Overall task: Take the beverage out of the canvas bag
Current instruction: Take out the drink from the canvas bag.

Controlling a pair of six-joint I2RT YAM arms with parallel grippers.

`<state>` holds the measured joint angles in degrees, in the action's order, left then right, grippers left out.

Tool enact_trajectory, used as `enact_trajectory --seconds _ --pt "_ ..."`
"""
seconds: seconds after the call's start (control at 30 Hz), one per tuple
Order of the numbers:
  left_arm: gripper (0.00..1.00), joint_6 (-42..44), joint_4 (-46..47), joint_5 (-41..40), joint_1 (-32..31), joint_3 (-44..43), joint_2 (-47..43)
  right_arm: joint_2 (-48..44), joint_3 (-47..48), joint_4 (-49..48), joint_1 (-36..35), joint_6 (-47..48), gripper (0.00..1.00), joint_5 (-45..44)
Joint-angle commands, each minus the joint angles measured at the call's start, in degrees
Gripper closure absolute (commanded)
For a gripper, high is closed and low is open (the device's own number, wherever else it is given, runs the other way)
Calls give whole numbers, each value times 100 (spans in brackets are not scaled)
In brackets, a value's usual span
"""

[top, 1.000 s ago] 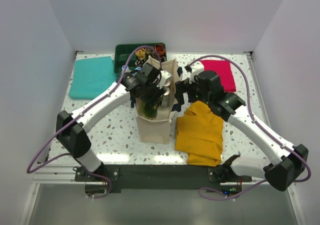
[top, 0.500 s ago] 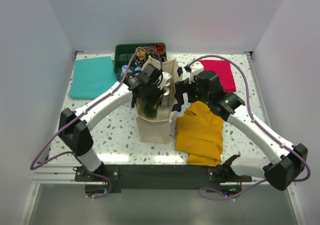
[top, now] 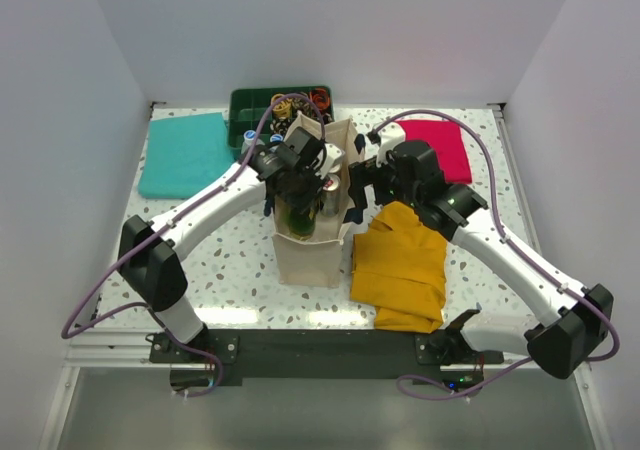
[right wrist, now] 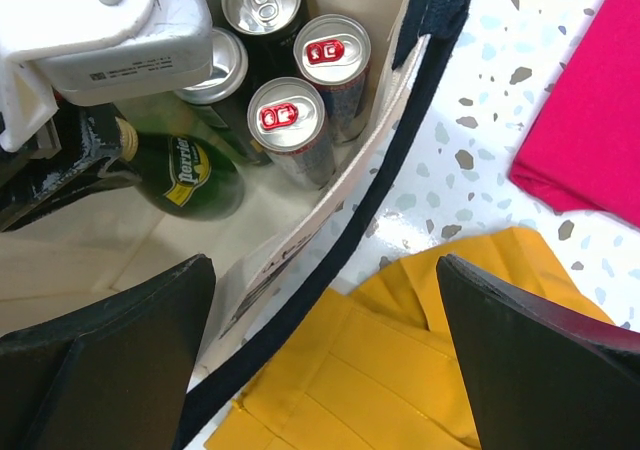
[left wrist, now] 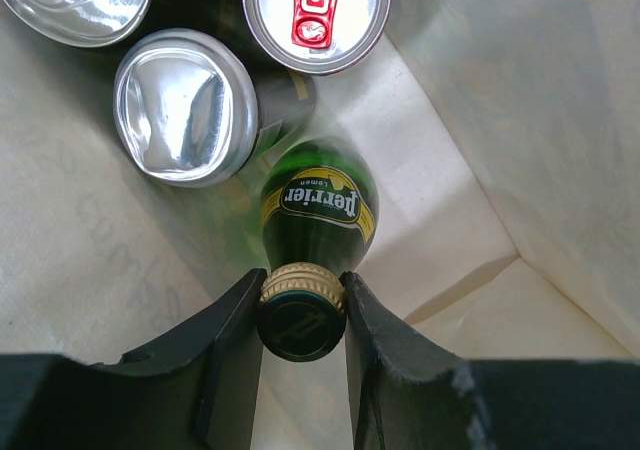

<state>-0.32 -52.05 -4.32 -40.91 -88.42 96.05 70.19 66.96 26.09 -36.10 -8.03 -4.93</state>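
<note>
The cream canvas bag (top: 310,255) with navy handles stands mid-table. Inside it are a green Perrier bottle (left wrist: 318,202) and several cans (left wrist: 185,105). My left gripper (left wrist: 302,315) is inside the bag, shut on the bottle's gold-rimmed cap. In the right wrist view the bottle (right wrist: 190,175) lies beside red-tabbed cans (right wrist: 290,120), with the left gripper's body over it. My right gripper (right wrist: 325,355) is open, its jaws straddling the bag's right wall (right wrist: 330,200) and navy handle. From the top view the left gripper (top: 300,175) is over the bag mouth and the right gripper (top: 362,188) is at its right rim.
A mustard-yellow cloth (top: 402,265) lies right of the bag, under the right arm. A magenta cloth (top: 440,148) is at the back right, a teal cloth (top: 185,153) at the back left. A green bin (top: 275,110) of small items stands behind the bag.
The right gripper has stayed at the bag's right rim. The left gripper stays in the bag mouth.
</note>
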Motion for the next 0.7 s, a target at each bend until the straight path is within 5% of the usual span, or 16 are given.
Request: enact_trajectory --seconds 0.0,0.67 --pt "100 163 63 212 -5 -105 -165 56 256 -86 -3 83 2 36" --pt "100 190 134 -25 -5 -886 -641 38 212 -139 -3 65 2 27"
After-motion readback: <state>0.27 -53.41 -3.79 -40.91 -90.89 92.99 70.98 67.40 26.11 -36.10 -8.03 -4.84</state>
